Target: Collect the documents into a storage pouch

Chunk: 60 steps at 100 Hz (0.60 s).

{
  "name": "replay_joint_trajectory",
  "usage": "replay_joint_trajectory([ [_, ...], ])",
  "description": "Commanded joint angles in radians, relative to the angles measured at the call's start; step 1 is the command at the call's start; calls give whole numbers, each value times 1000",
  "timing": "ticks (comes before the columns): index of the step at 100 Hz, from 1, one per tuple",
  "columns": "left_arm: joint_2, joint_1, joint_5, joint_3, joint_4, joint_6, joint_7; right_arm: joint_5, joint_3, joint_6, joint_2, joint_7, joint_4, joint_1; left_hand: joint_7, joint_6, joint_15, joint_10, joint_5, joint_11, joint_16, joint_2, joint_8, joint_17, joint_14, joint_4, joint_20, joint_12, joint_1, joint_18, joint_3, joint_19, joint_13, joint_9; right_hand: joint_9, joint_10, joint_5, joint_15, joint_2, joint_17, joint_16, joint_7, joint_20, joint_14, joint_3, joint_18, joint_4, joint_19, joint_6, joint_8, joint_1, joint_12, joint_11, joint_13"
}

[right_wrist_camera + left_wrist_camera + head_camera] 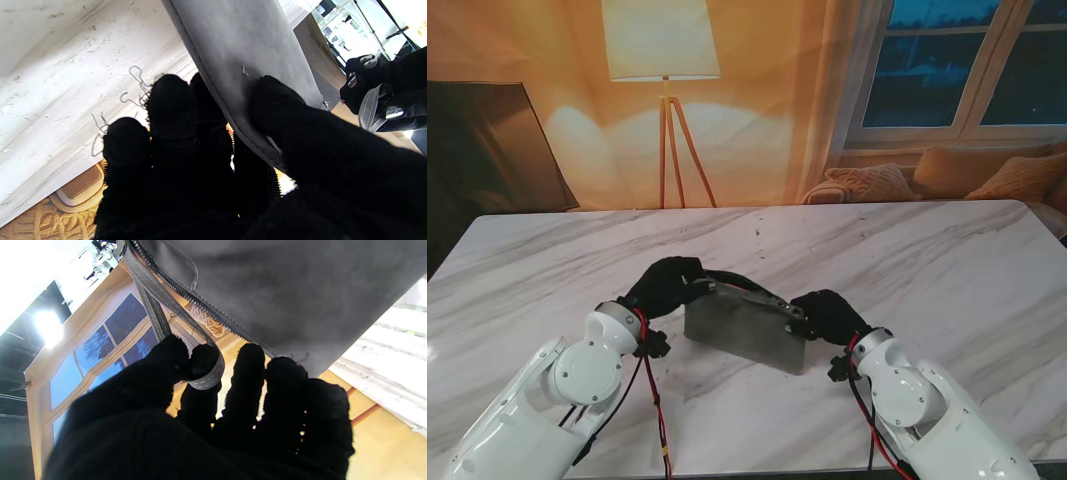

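Item: grey suede-like zip pouch (745, 328), held upright on its long edge between two black-gloved hands.

Nearest me, the white arms rise from the corners; the left hand (665, 283) pinches the pouch's flat grey stitched strap loop (206, 380) between thumb and forefinger, the other fingers (248, 373) resting by the zip corner; the right hand (827, 312) clamps the pouch's other end, thumb (287, 113) on one face, fingers behind. Pouch: soft, matte, napped fabric, flat rectangle, metal-toothed zip (186, 295) along the top edge; whether it is open I cannot tell. It stands mid-table on the white grey-veined marble table (927, 260), glossy and slick. No documents are visible. Advice, as judgement: keep the right-hand clamp firm and pull the strap evenly, so the limp fabric stays taut and does not slide. Farthest: floor lamp (663, 50), cushions (872, 183), window (972, 60).
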Motion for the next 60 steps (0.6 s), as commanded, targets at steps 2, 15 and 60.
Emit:
replay_joint_trajectory([
  [2, -3, -25, -3, -1, 0, -4, -6, 3, 7, -11, 7, 23, -8, -10, 15, -15, -3, -9, -16, -11, -6, 34, -8, -11, 78, 5, 3, -20, 19, -68, -27, 8, -1, -18, 37, 1, 180, -22, 35, -8, -7, 149, -11, -39, 141, 1, 71, 4, -116, 69, 101, -6, -4, 16],
  [15, -6, -52, -11, 5, 10, 1, -4, 4, 15, -38, 12, 38, -12, -16, 13, -17, -9, -12, -22, -14, -7, 39, -9, -19, 77, 3, 0, -22, 26, -69, -38, 4, -9, -25, 44, -10, 199, -43, 21, -13, -26, 148, -17, -37, 152, 4, 70, -8, -124, 81, 102, -3, -15, 11],
  [60, -4, -99, -29, 6, 56, 68, -41, 2, 29, -80, 24, 79, -14, -26, 12, -15, -14, -8, -22, -16, -6, 38, -13, -26, 80, 6, -4, -25, 34, -69, -49, 1, -15, -29, 64, -29, 250, -67, -21, -15, -63, 147, -28, -31, 194, 11, 64, -30, -132, 132, 104, 10, -42, 9],
])
